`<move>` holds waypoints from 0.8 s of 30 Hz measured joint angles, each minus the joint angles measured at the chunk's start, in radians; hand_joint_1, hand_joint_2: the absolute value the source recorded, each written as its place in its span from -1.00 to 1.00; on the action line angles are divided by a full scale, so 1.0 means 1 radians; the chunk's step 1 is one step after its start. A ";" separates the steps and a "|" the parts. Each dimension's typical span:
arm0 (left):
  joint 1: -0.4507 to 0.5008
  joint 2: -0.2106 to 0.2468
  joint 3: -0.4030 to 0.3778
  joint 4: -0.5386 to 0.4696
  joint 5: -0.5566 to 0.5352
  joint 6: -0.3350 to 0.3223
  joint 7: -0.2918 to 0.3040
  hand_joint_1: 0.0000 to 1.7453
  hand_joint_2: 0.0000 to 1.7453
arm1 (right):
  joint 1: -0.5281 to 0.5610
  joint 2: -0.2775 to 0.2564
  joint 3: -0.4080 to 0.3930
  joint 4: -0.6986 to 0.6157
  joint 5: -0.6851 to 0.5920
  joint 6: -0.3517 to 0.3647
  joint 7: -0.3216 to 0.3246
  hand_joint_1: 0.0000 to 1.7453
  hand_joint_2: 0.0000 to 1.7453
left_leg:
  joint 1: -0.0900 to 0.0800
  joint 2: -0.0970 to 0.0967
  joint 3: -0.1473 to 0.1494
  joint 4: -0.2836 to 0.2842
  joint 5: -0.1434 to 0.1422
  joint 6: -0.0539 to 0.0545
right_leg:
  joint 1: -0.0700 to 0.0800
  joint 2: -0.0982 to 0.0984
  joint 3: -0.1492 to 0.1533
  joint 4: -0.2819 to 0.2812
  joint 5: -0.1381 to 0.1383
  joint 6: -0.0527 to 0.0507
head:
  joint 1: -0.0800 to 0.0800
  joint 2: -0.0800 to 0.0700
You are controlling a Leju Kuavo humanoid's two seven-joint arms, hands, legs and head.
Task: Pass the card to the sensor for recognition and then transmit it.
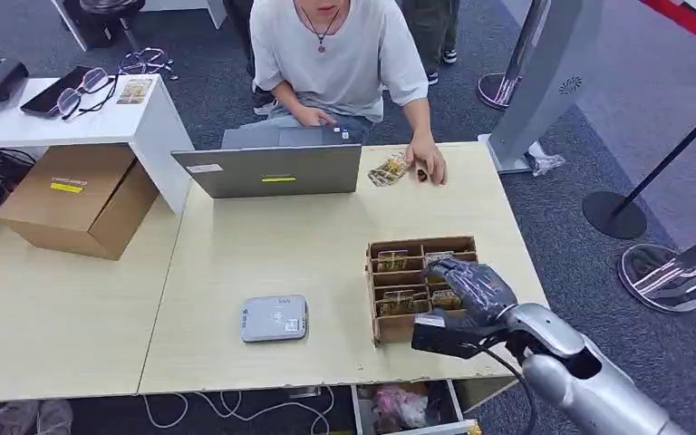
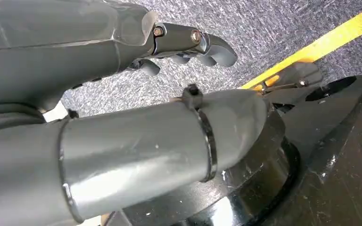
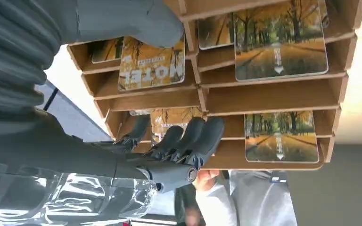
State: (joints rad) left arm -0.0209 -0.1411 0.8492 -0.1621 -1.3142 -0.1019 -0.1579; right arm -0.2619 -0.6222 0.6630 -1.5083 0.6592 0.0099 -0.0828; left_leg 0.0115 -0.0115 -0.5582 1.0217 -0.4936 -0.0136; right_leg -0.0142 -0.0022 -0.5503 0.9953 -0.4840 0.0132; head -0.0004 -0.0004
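A wooden card box (image 1: 421, 245) with several compartments stands on the right of the table. It holds cards printed with autumn trees (image 3: 280, 40). My right hand (image 1: 468, 292) hovers over the box's near right part. In the right wrist view its fingers (image 3: 188, 141) reach into a compartment and lie against one card (image 3: 167, 117), with the thumb (image 3: 136, 23) well apart and nothing gripped. The grey flat sensor (image 1: 274, 317) lies on the table left of the box. My left hand (image 2: 169, 42) hangs over carpet, holding nothing.
An open laptop (image 1: 272, 169) stands at the table's far side. A person (image 1: 335, 54) sits behind it, one hand (image 1: 428, 168) beside loose cards (image 1: 387, 170). A cardboard box (image 1: 77, 199) sits far left. Stanchion bases (image 1: 662, 276) stand on the floor at right.
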 joint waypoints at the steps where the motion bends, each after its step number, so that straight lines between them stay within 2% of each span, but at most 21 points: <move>1: 0.000 0.000 0.000 0.000 0.000 0.000 0.000 -1.00 -1.00 | -0.001 0.000 -0.001 0.002 -0.001 0.000 -0.001 -0.24 1.00 | 0.000 0.000 0.000 0.000 0.000 0.000 | 0.000 0.000 0.000 0.000 0.000 0.000 | 0.000 0.000; 7: 0.000 0.000 0.000 0.000 -0.001 0.000 0.003 -1.00 -1.00 | -0.003 0.000 -0.003 0.003 -0.012 0.000 -0.003 -0.18 1.00 | 0.000 0.000 0.000 0.000 0.000 0.000 | 0.000 0.000 0.000 0.000 0.000 0.000 | 0.000 0.000; 18: 0.000 0.000 0.000 0.000 0.000 0.000 0.009 -1.00 -1.00 | -0.012 -0.003 -0.004 0.017 -0.031 -0.009 -0.003 -0.28 1.00 | 0.000 0.000 0.000 0.000 0.000 0.000 | 0.000 0.000 0.000 0.000 0.000 0.000 | 0.000 0.000; 24: -0.001 0.000 0.000 0.000 0.000 0.000 0.011 -1.00 -1.00 | -0.012 -0.020 -0.005 0.018 -0.045 -0.011 -0.001 -0.24 1.00 | 0.000 0.000 0.000 0.000 0.000 0.000 | 0.000 0.000 0.000 0.000 0.000 0.000 | 0.000 0.000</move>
State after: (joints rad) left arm -0.0214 -0.1415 0.8492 -0.1621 -1.3142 -0.1019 -0.1473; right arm -0.2734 -0.6424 0.6577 -1.4900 0.6138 -0.0015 -0.0839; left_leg 0.0114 -0.0115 -0.5580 1.0217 -0.4936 -0.0136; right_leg -0.0142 -0.0021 -0.5504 0.9953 -0.4840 0.0132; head -0.0004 -0.0004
